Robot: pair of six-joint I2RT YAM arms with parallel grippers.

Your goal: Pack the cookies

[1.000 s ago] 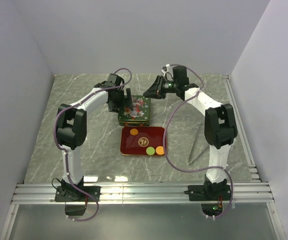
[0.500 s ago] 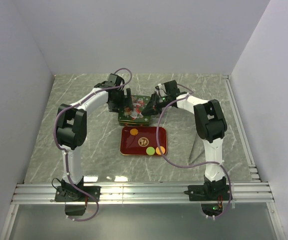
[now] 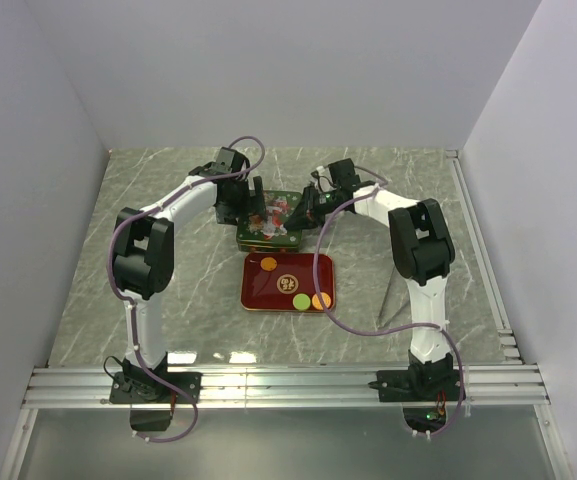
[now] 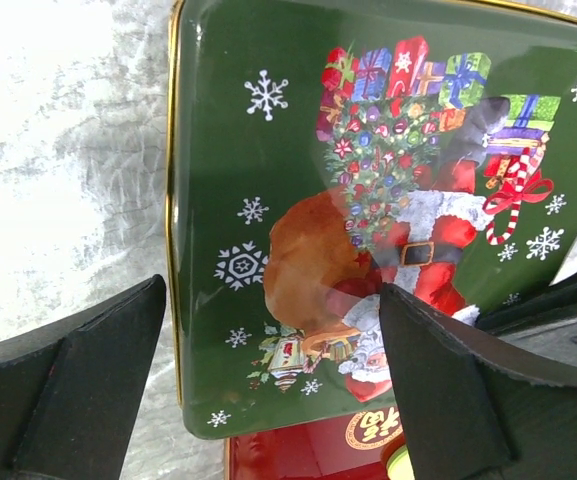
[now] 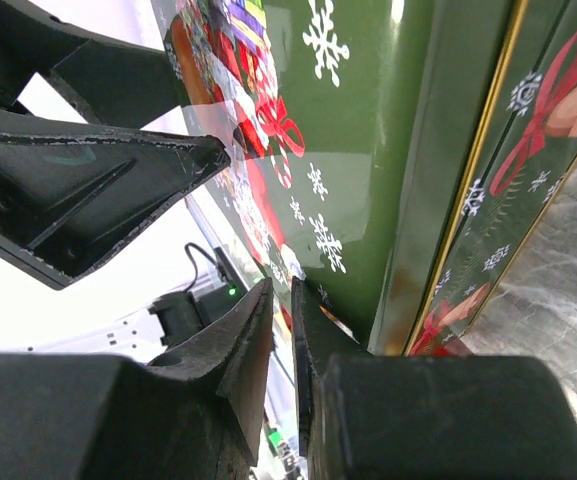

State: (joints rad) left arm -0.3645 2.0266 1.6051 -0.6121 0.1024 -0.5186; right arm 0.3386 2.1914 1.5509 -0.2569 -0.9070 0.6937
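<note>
Top external view: three cookies are lying in the red tray, one orange cookie at its far left corner, a green cookie and another orange one touching side by side at the near edge, gold emblem sitting mid-tray. Tray is resting on the marble table, just in front of the green Christmas tin. I'm reaching both arms over that tin. My left gripper is hanging over the tin's left part. Left wrist view: left gripper is spread wide and gripping nothing, one finger over bare table, the other over the Santa print. My right gripper is sitting at the tin's right edge. Right wrist view: right gripper is almost closed, only a thin slit showing, tips at the tin's rim; I cannot tell if they are pinching it
</note>
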